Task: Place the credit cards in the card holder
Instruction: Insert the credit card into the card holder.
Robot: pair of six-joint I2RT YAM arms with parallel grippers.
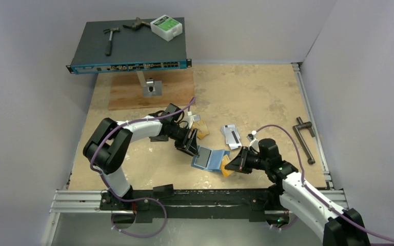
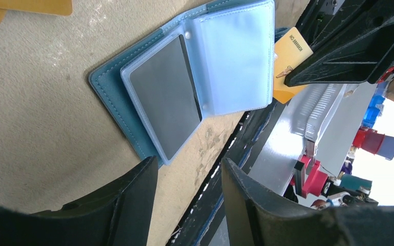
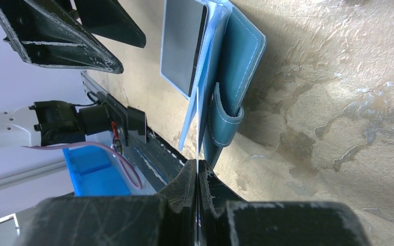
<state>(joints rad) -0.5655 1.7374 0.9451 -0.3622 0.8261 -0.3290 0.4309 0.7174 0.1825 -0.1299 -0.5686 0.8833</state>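
Beside open teal-blue folding card holder: right gripper pinching thin orange-gold credit card, left gripper half-open, empty; keep card level with pocket.

table: tan, mottled | on it: open card holder, silver cards, orange card, wooden board, black handle

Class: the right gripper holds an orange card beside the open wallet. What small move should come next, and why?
Probably ease the right gripper toward the card holder so the orange card slides into its seemingly empty pocket. The card is pinched at the open holder's edge, a grey card fills the other pocket, and the left gripper stands open alongside.
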